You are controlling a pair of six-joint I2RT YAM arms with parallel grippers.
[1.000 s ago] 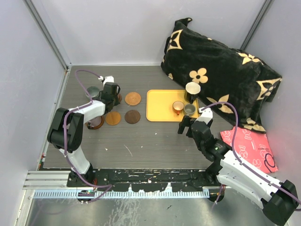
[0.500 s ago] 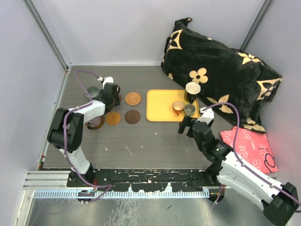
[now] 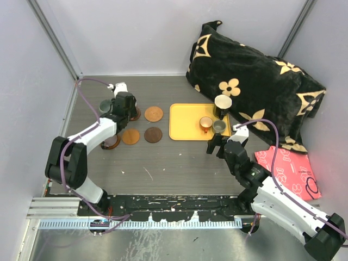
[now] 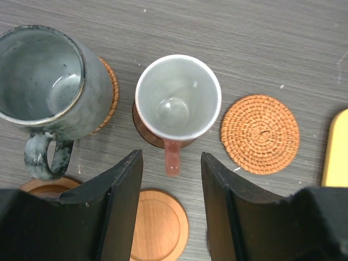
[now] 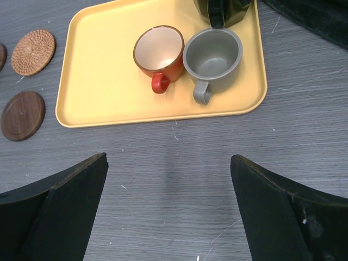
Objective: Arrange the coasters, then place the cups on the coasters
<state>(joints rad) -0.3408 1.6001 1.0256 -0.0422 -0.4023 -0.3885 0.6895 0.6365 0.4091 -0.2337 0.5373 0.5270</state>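
Left gripper (image 4: 170,159): jaws apart, nothing clamped. The handle of the copper-pink cup (image 4: 178,100) is seen between the fingertips with a gap on each side.
Copper-pink cup: stood upright on a dark brown coaster (image 4: 142,130). It is shown by the left wrist view only — in the top view it is hidden under the gripper.
Grey-green mug (image 4: 46,76): set on a woven coaster (image 4: 111,89), just left of the copper-pink cup.
Bare coasters: a woven orange coaster (image 4: 260,134) is seen right of the cup, and a light wooden coaster (image 4: 157,225) low between the fingers. A dark walnut coaster (image 5: 22,115) is picked up by the right wrist view.
Right gripper (image 5: 168,159): spread wide and empty, held over bare table just short of the yellow tray (image 5: 98,103).
Tray contents: tiny orange cup (image 5: 159,54) and tiny grey cup (image 5: 212,57) just beside each other, handles toward the gripper. The black cup (image 5: 220,11) is cropped at the frame top — its cream inside is shown by the top view only.
Top view only: black floral pillow (image 3: 255,81) at back right, red pouch (image 3: 285,168) beside the right arm.
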